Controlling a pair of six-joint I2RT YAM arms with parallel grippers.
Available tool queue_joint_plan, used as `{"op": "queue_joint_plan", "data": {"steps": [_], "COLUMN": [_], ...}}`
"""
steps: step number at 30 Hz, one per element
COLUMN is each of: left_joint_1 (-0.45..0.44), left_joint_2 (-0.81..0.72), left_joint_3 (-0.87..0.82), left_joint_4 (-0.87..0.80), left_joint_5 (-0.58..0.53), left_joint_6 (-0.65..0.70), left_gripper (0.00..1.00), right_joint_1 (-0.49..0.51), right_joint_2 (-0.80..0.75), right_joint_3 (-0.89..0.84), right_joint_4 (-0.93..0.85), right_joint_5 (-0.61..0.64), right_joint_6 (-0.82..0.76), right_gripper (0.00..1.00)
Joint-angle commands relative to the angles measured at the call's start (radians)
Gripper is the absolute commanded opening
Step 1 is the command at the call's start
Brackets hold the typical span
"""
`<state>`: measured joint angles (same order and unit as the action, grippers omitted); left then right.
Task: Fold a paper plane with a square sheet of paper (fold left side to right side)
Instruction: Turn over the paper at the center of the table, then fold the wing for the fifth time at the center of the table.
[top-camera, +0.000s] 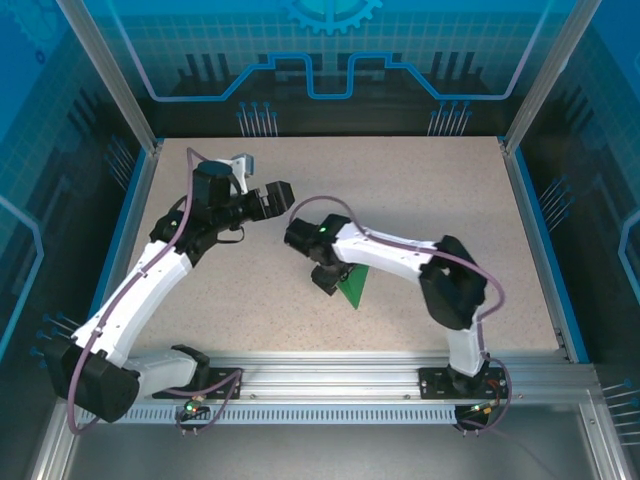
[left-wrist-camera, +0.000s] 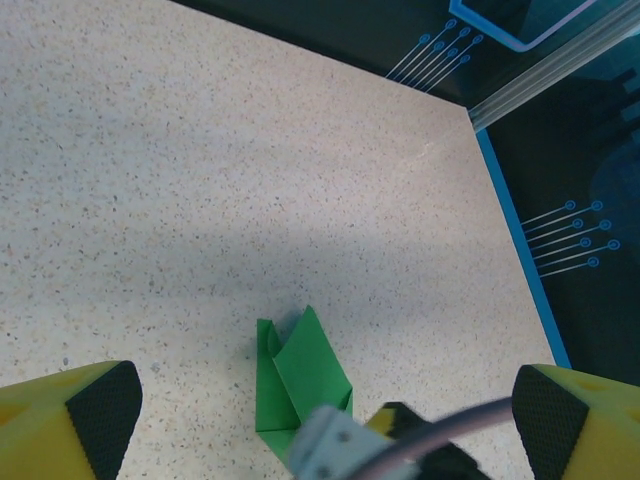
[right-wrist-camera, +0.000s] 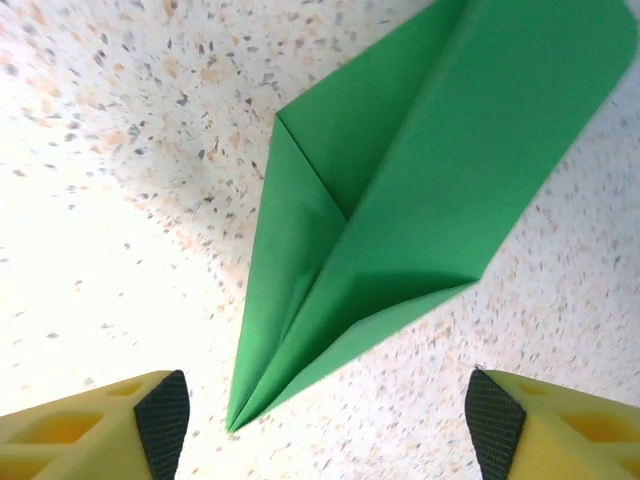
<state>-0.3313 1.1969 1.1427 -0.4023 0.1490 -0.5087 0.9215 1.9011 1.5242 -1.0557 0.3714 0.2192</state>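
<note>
1. Left gripper (top-camera: 283, 196) hangs over the far left part of the table (top-camera: 450, 200), jaws flung wide, nothing in them.
2. On the left wrist camera, its yellow fingers (left-wrist-camera: 85, 415) with black pads sit in the bottom corners, well apart from each other, speckled tabletop spreading out beyond them.
3. There's the plane (top-camera: 358, 288)! It lies flat on the table, near the middle and a touch toward the near edge, with the right arm's wrist (top-camera: 335, 250) hanging over its left part.
4. The left wrist camera catches the plane (left-wrist-camera: 300, 375) too: bright green, layered flaps, creases showing, one end tucked behind the right arm's grey wrist (left-wrist-camera: 335, 450).
5. Right gripper (top-camera: 325, 282) is low over the table, just left of the green that shows from above.
6. Close-up from the right wrist: the plane (right-wrist-camera: 400, 210) is a slim dart, with a long crease running up from its sharp tip and a folded flap on one side.
7. That tip lies on the table between the two fingers (right-wrist-camera: 150, 425), nearer one of them and touching neither pad.
8. Right gripper (right-wrist-camera: 325, 425) is released, jaws spread, the plane free on the tabletop and gripped by nobody.
9. The wide end of the dart runs off the top of that close-up, so its far edge can't be judged there.
</note>
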Motion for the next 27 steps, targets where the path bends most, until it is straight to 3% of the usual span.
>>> {"op": "queue_joint_plan", "data": {"steps": [1, 9, 13, 16, 18, 27], "left_joint_1": [0.011, 0.001, -0.053, -0.103, -0.133, -0.222], "left_joint_2": [0.028, 0.176, 0.256, 0.326, 0.375, 0.564], "left_joint_3": [-0.002, -0.097, -0.134, -0.147, -0.147, -0.084], "left_joint_4": [-0.002, 0.123, 0.18, 0.209, 0.231, 0.251], "left_joint_5": [0.05, 0.222, 0.251, 0.25, 0.256, 0.278], "left_joint_6": [-0.041, -0.144, -0.193, -0.229, -0.255, -0.321], "left_gripper": [0.99, 0.93, 0.91, 0.9, 0.89, 0.8], "right_joint_1": [-0.06, -0.272, -0.362, -0.425, -0.475, -0.618], "right_joint_2": [-0.134, -0.477, -0.601, -0.689, -0.751, -0.854], "right_joint_3": [-0.083, -0.362, -0.483, -0.573, -0.638, -0.767], "right_joint_4": [0.054, 0.302, 0.427, 0.515, 0.583, 0.631], "right_joint_5": [-0.127, -0.314, -0.374, -0.401, -0.44, -0.55], "right_joint_6": [0.062, 0.169, 0.23, 0.288, 0.334, 0.391], "right_gripper": [0.78, 0.83, 0.89, 0.99, 1.0, 1.0]}}
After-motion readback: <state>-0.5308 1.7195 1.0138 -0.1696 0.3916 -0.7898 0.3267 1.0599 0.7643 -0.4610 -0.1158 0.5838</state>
